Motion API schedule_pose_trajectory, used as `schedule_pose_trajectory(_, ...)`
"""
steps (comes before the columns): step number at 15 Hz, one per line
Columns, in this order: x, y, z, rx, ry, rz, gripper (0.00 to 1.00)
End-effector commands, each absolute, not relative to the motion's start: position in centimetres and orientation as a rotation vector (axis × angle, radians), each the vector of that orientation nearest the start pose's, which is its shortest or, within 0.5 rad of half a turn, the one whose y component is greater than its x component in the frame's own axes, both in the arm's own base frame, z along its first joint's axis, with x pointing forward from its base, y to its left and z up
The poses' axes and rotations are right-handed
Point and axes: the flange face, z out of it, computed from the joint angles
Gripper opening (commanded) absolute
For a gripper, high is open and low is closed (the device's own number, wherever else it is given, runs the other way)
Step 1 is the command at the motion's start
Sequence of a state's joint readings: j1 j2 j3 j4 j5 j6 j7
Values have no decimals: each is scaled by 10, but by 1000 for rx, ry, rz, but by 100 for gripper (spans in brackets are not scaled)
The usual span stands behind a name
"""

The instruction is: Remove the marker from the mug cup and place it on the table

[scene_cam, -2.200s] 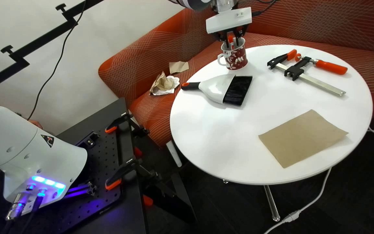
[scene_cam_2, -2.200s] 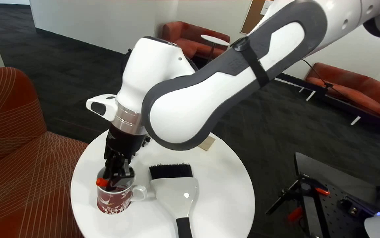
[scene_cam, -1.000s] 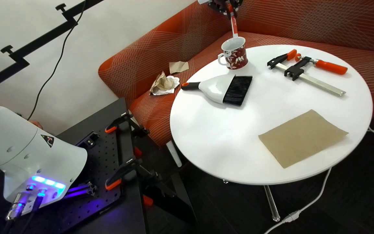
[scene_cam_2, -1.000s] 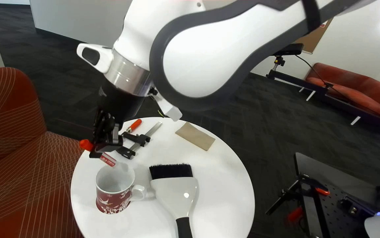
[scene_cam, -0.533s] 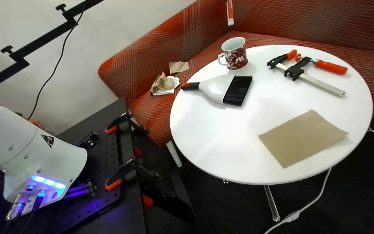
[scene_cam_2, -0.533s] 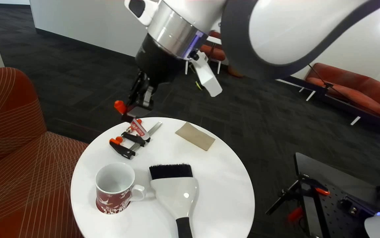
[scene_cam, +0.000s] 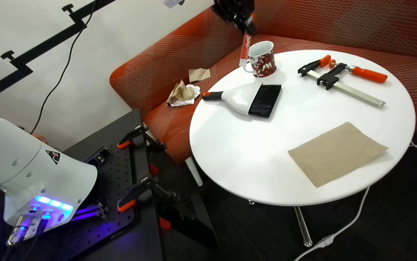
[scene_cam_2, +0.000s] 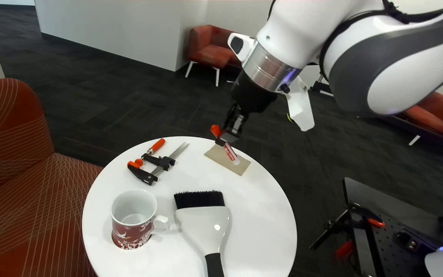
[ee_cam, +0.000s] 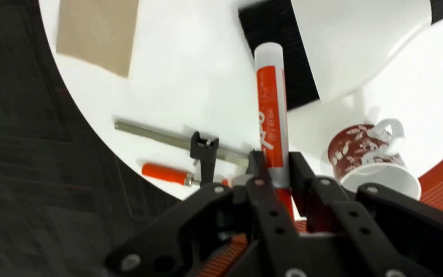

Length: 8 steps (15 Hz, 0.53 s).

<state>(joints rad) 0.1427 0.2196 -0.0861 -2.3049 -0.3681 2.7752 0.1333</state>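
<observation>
The marker (scene_cam: 246, 45) is a slim red-and-white pen with an orange-red cap. My gripper (ee_cam: 274, 165) is shut on it near the cap end, and the marker (ee_cam: 271, 115) points out past the fingertips in the wrist view. In an exterior view the gripper (scene_cam_2: 224, 139) holds the marker (scene_cam_2: 230, 154) tilted, above the round white table (scene_cam_2: 259, 215). The mug cup (scene_cam_2: 131, 235), white with a red pattern, stands upright on the table, its visible inside empty. It also shows in the wrist view (ee_cam: 350, 148), to the right of the gripper.
A white dustpan with a black brush (scene_cam: 242, 98) lies beside the mug. An orange-handled clamp (scene_cam: 349, 90) lies farther along the table. A brown paper sheet (scene_cam: 338, 154) lies near the table's edge. A red-orange sofa (scene_cam: 179, 72) curves around behind.
The gripper was down in the mug; it has lifted the marker out and carried it away from the mug, past the clamp to over the paper's side in an exterior view. The mug has not moved.
</observation>
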Motion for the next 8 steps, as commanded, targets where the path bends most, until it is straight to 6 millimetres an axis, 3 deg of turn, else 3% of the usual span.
schedule_pose_trajectory(1,504,35,249,-3289,-234,-303,5)
schedule_pose_trajectory(8,459,25,183,-3266,-32,-110,5)
